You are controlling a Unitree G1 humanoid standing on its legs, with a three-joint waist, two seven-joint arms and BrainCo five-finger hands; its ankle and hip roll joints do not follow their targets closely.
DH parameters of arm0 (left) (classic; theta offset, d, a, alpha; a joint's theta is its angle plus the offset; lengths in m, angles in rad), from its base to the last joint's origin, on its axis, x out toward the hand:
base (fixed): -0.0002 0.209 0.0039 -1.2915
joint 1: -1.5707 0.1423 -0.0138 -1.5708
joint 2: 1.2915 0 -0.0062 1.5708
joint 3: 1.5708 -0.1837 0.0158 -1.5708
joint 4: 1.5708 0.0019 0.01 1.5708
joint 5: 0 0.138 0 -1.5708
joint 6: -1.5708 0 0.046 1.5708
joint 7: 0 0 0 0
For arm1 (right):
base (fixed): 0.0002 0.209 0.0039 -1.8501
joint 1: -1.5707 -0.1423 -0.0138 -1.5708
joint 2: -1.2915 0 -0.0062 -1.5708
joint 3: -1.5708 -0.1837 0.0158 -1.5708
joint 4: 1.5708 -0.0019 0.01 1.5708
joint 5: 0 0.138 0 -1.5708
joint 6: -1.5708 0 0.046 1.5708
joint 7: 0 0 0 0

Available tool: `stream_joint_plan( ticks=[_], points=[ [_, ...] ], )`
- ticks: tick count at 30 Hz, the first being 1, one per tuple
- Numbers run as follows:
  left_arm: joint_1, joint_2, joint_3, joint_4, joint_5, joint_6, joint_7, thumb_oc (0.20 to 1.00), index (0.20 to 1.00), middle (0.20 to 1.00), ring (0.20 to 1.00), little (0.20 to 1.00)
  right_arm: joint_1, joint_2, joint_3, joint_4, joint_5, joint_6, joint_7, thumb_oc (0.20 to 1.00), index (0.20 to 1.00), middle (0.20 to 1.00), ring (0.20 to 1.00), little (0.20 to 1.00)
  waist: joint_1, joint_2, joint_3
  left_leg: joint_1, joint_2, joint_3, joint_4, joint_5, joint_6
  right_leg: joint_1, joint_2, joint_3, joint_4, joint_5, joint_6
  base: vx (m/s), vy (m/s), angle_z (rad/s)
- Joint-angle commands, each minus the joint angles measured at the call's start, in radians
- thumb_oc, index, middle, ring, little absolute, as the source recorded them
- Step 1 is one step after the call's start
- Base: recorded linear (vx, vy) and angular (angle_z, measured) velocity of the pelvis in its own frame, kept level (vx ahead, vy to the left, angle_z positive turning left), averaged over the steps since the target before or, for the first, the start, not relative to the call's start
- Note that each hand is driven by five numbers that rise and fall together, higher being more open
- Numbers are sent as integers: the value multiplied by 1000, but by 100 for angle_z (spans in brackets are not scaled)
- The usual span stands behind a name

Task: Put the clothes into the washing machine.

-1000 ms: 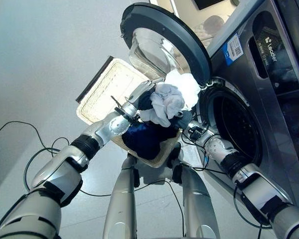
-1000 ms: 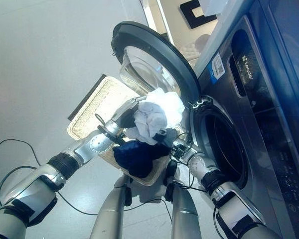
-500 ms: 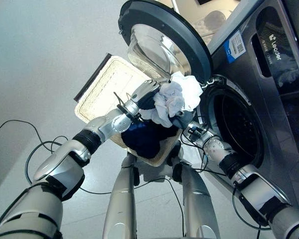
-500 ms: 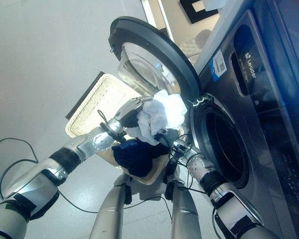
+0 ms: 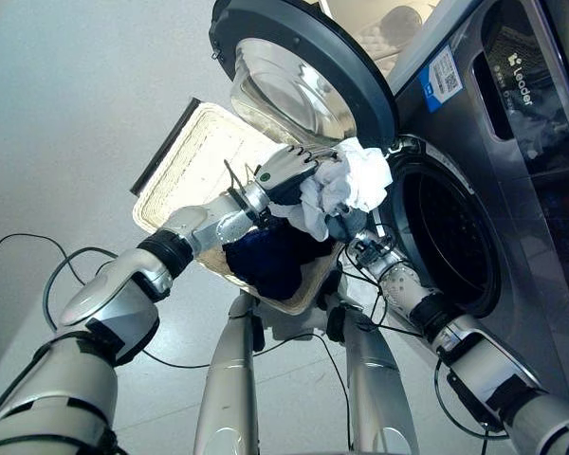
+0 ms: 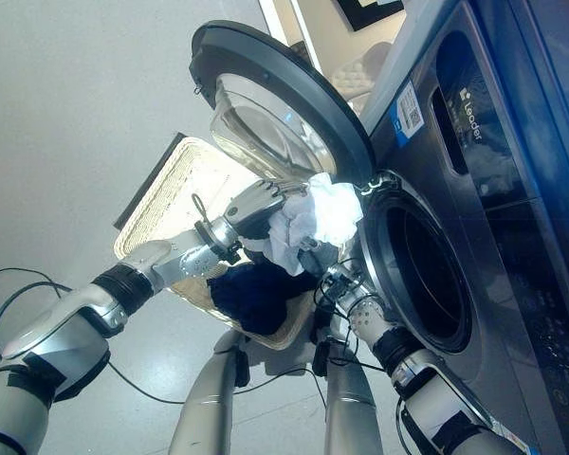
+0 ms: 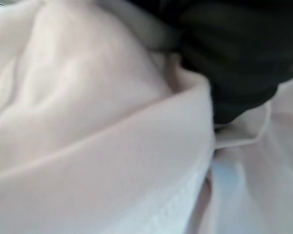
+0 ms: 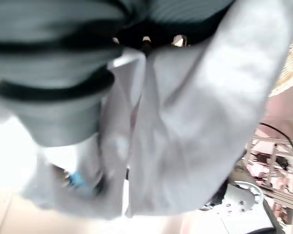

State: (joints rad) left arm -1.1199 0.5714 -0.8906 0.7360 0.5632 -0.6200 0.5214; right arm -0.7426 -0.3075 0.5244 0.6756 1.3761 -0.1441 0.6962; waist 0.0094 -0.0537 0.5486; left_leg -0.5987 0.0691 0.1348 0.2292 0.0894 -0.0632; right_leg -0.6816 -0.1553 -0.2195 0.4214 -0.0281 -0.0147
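The left hand (image 5: 286, 169) has its fingers curled over a bunch of white cloth (image 5: 346, 188) and holds it up right by the washer (image 5: 512, 171) hole, I think so it can go in. The right hand (image 5: 353, 233) is tucked under the cloth; I cannot tell how its fingers are. Below sits the basket (image 5: 185, 171) with dark clothes (image 5: 270, 261). The door (image 5: 299, 57) stands wide open. The left wrist view shows the cloth's folds up close; the eye views show the drum.
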Motion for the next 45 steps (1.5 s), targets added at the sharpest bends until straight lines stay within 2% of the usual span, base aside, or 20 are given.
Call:
stream_joint_plan(
  ticks=[1,14,18,19,20,21,29,34,39,44,45],
  points=[
    [60,-61,-76,-27,89,-35,-23,200,200,200,200,200,-115,33,-56,-153,96,-100,61,200,200,200,200,200,-33,43,-29,-21,-31,53,85,-102,-37,26,-19,-7,-97,71,160,0,0,0],
    [46,-78,-66,-11,99,-6,17,200,200,200,200,200,-126,47,-73,-145,123,-115,39,200,200,200,200,200,-38,41,-29,-19,-31,58,74,-97,-37,26,-17,-1,-114,84,166,0,0,0],
    [54,-78,-51,6,72,24,23,200,200,200,200,200,-115,46,-85,-137,134,-138,23,200,200,200,200,200,-42,41,-29,-19,-32,61,70,-94,-39,27,-14,1,-126,91,166,-2,-1,-1],
    [58,-80,-44,13,72,32,29,489,489,489,489,489,-113,46,-89,-133,137,-144,20,200,200,200,200,200,-43,42,-29,-19,-31,62,69,-94,-39,26,-13,3,-126,92,166,-8,-2,-11],
    [64,-82,-37,19,71,40,32,871,871,871,871,871,-108,46,-93,-130,135,-153,14,200,200,200,200,200,-44,41,-29,-20,-32,63,67,-93,-39,25,-12,3,-130,93,166,-17,-7,-15],
    [72,-86,-23,31,66,54,41,1000,1000,1000,1000,1000,-102,45,-105,-120,138,-166,9,200,200,200,200,200,-46,42,-29,-21,-32,65,63,-92,-40,24,-9,6,-137,97,167,-17,-6,-12],
    [125,-86,56,103,37,110,124,1000,1000,1000,1000,1000,-61,15,-173,1,176,-242,-81,200,200,200,200,200,-60,51,-29,-26,-29,83,46,-85,-46,12,5,12,-155,106,168,-24,26,-11],
    [149,-86,110,172,28,152,222,1000,1000,1000,1000,1000,-20,4,-217,145,179,-235,-90,200,200,200,200,200,-79,65,-29,-46,-28,106,18,-63,-48,-15,23,27,-179,121,164,-40,78,-21],
    [155,-81,151,200,-20,163,278,1000,1000,1000,1000,1000,3,-3,-243,257,181,-216,-107,200,200,200,200,200,-91,81,-29,-49,-29,124,-8,-49,-49,-24,33,37,-197,126,161,-16,69,-20],
    [169,-91,192,213,-81,173,313,1000,1000,1000,1000,1000,17,0,-283,357,186,-219,-164,200,200,200,200,200,-99,98,-29,-48,-30,134,-14,-47,-54,-27,41,47,-201,121,157,10,71,-12],
    [168,-97,211,219,-123,176,323,1000,1000,1000,1000,1000,13,2,-304,393,173,-235,-219,200,200,200,200,200,-103,105,-29,-50,-30,139,-15,-46,-53,-31,44,51,-199,119,154,39,74,-11]
  ],
)
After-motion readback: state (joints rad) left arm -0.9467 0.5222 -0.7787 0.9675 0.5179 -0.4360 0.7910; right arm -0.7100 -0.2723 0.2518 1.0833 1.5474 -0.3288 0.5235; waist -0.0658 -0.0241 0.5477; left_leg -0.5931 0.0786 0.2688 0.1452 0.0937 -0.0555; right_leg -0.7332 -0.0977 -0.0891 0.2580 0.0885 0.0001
